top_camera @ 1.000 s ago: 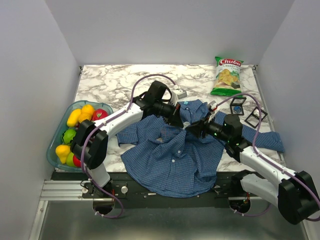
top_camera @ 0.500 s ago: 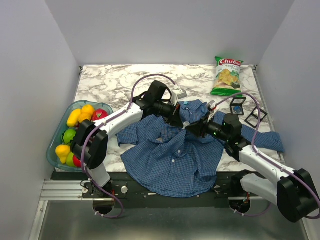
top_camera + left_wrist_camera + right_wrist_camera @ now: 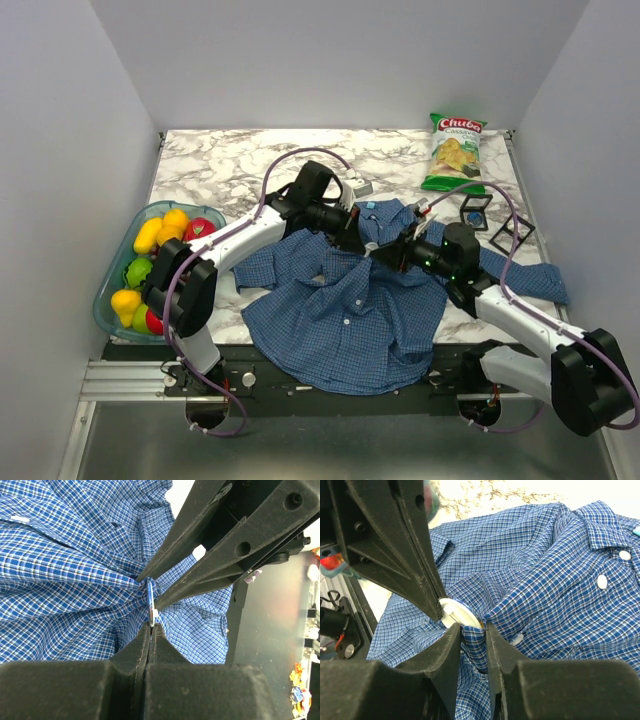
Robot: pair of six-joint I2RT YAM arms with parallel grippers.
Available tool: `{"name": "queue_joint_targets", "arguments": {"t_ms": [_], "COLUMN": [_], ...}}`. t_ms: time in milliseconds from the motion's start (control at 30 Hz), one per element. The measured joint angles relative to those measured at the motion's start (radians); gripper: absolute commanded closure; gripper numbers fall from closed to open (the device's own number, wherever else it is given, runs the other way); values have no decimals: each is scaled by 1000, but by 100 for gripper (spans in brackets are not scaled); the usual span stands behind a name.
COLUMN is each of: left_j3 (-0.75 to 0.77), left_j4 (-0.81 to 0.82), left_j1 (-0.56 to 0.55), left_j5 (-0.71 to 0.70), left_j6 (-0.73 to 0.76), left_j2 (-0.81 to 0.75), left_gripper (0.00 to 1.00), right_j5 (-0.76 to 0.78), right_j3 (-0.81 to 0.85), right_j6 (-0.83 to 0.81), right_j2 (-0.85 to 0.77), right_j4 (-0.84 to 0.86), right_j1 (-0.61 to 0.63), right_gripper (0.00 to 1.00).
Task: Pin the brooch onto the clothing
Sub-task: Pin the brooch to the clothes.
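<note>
**Bright, even light from above**

Shadows are weak and soft. The top view is sharp. In the wrist views the near fingers (image 3: 200, 690) are blurred, the shirt (image 3: 560, 580) checks sharp, the white brooch (image 3: 461, 615) washed out.

Tight in the middle: left end effector (image 3: 151, 628) and right end effector (image 3: 472, 630) meet tip to tip on the bunched shirt (image 3: 345, 310), brooch (image 3: 458, 614) wedged between them. Fruit bowl (image 3: 104, 292) blocks the left edge; chip bag (image 3: 455, 152) and black frames (image 3: 511, 230) crowd back right. Bare worktop (image 3: 225, 160) back left gives passage.

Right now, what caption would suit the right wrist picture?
Right tool pinches a shirt fold while left tool holds a white brooch against it.
</note>
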Motion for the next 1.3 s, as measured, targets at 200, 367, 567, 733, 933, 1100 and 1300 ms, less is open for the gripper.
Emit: {"name": "queue_joint_targets", "arguments": {"t_ms": [200,367,567,733,933,1100,1300], "left_j3": [0,0,8,11,13,13,17], "left_j4": [0,0,0,0,1,2,21], "left_j1": [0,0,0,-1,-3,-8,-9], "left_j5": [-11,-14,-30,-38,-51,-64,-68], "left_j6": [5,8,17,22,26,26,24], "left_j2": [0,2,6,9,9,11,13], "left_gripper": [100,100,100,100,100,100,100], "right_j5": [16,25,44,63,81,95,129], "right_j3": [5,23,40,48,49,49,49], "right_j6": [27,48,75,101,136,161,181], "right_j2": [11,21,35,35,35,34,13], "right_j4": [-6,-34,-58,-76,-83,-90,-101], "right_j1": [0,0,0,0,1,1,1], "right_gripper": [72,75,75,75,75,75,75]}}
